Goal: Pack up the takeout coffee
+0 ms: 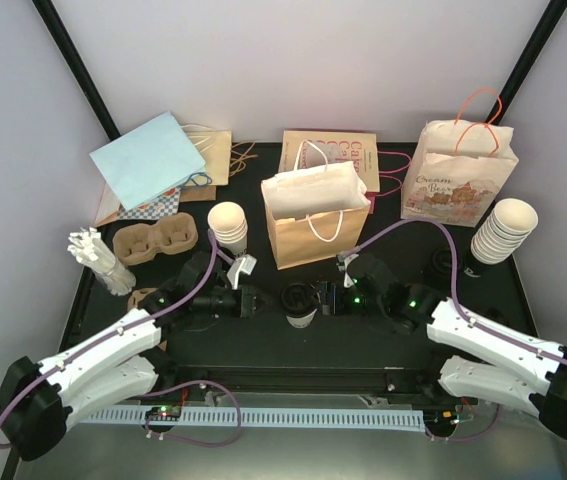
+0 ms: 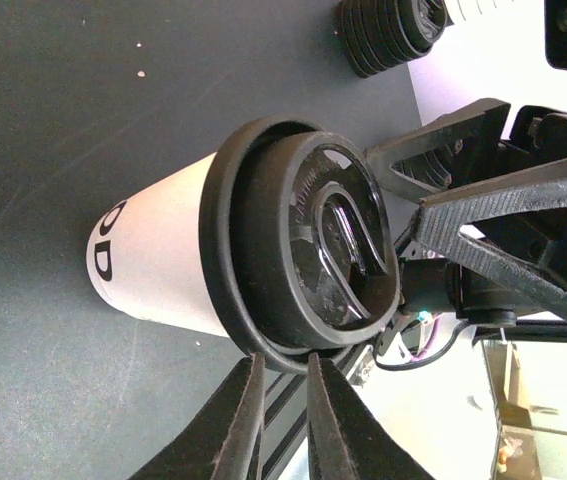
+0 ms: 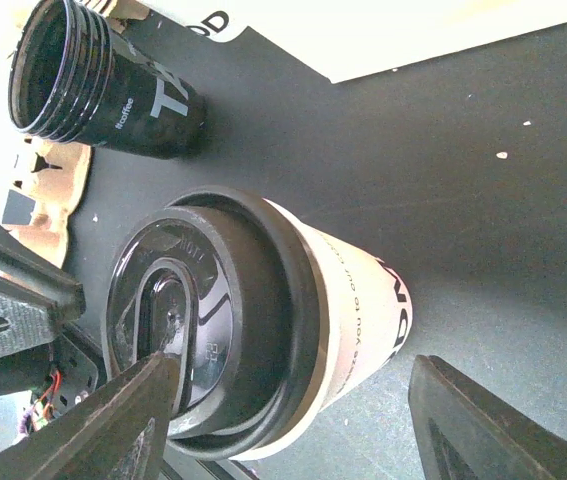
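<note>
- The small cream-white tapered paper cup (image 1: pixel 301 316) with black print on its side stands upright near the middle of the black table (image 1: pixel 263 352), just in front of the open brown kraft paper bag with white handles (image 1: pixel 315 215).
- A round black plastic lid (image 1: pixel 299 297) sits on the cup's rim. In the left wrist view its raised centre and sip tab face the camera.
- The left gripper (image 2: pixel 285 365) is at the lid's edge, on the cup's left side. Its jaws are almost together, with only a slim gap. The tips meet the lid's rim, but I cannot tell whether they pinch it.
- The right gripper (image 3: pixel 293 368) straddles the cup from the other side with its jaws wide apart. One finger (image 3: pixel 133 420) overlaps the top of the lid and the other is off the cup's wall.
- A stack of black paper cups with white lettering (image 3: pixel 93 85) stands near the cup, on the left arm's side.
- A brown moulded-pulp cup carrier (image 1: pixel 155 242) lies on the left of the table.
- One tall stack of nested cream cups (image 1: pixel 228 227) stands between the carrier and the kraft bag, and a second stack (image 1: pixel 503 232) leans at the right edge.
- A pale blue paper bag (image 1: pixel 148 160) lies flat at the back left, and a white printed gift bag with orange handles (image 1: pixel 460 172) stands at the back right.
</note>
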Motion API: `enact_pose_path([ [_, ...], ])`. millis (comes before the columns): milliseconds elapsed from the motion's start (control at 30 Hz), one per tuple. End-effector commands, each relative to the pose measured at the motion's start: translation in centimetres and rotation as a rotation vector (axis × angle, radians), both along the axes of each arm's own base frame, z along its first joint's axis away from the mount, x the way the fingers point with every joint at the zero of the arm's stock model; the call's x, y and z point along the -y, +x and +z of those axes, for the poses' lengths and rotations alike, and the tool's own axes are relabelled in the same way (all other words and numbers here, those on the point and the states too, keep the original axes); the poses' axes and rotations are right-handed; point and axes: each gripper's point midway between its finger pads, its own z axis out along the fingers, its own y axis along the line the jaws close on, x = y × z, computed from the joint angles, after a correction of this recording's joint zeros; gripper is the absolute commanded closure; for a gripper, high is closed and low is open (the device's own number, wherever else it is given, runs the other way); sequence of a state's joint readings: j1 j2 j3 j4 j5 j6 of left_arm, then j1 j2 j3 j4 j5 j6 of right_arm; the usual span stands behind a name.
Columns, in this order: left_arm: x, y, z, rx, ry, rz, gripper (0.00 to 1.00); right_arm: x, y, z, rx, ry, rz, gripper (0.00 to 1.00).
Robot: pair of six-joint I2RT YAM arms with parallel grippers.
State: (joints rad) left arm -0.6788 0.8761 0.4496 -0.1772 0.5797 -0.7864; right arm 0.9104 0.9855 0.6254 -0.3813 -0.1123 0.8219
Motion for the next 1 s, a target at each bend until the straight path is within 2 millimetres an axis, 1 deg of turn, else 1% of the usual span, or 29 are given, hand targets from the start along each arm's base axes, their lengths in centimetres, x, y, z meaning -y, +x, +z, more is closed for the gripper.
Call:
enact_pose_path([
  [0,0.4,0.8,0.5,0.011,-0.038,0.013,0.87,-0.8,0.4,0.9,0.006,0.041,-0.010,0.34],
  [267,0.1,1.4,-0.3,-0.010,-0.042,0.042,0.87,-1.2,0.6,1.0,-0.001,0.043,-0.018,0.35],
  [400,0.2,1.4,-0.7,-0.024,-0.047,0.032,0.87,-1.5,0.6,1.0,-0.010,0.048,-0.007,0.36],
  [767,0.9,1.3,-0.8,-0.041,-0.067,-0.006,0.87,-2.2,0.4,1.2,-0.020,0.068,0.017,0.40],
  [967,1.2,1.3,-1.0,-0.052,-0.070,-0.019,0.87,-2.2,0.3,0.9,-0.033,0.061,0.021,0.43],
])
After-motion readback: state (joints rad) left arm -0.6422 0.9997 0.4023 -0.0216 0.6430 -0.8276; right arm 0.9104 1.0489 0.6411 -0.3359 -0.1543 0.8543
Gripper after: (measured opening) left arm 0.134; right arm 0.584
